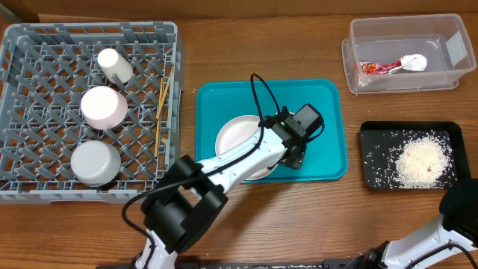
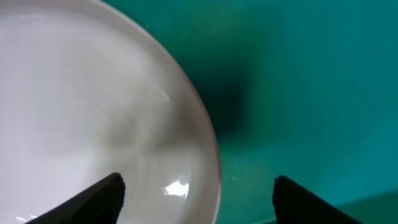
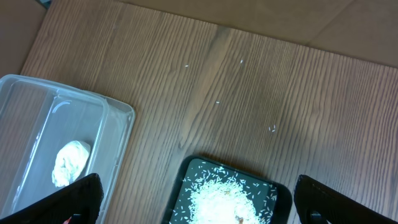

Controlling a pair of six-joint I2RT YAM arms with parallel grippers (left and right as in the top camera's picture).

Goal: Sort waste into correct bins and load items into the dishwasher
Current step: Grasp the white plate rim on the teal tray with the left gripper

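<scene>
The left gripper [image 2: 199, 186] hangs open and empty, straddling the right rim of the large white plate [image 1: 233, 138], with one finger over the plate's face and the other over the bare teal tray [image 1: 328, 97]. The plate lies flat on that tray, directly beneath this arm. The grey dish rack [image 1: 178, 90] sits to its left, while the right gripper [image 3: 199, 186], also open, is well apart above the black tray [image 3: 280, 199].

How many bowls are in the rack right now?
2. One bowl sits in the middle of the rack, just in front of the cup; the second bowl is nearer the front wall. None looks hidden.
</scene>
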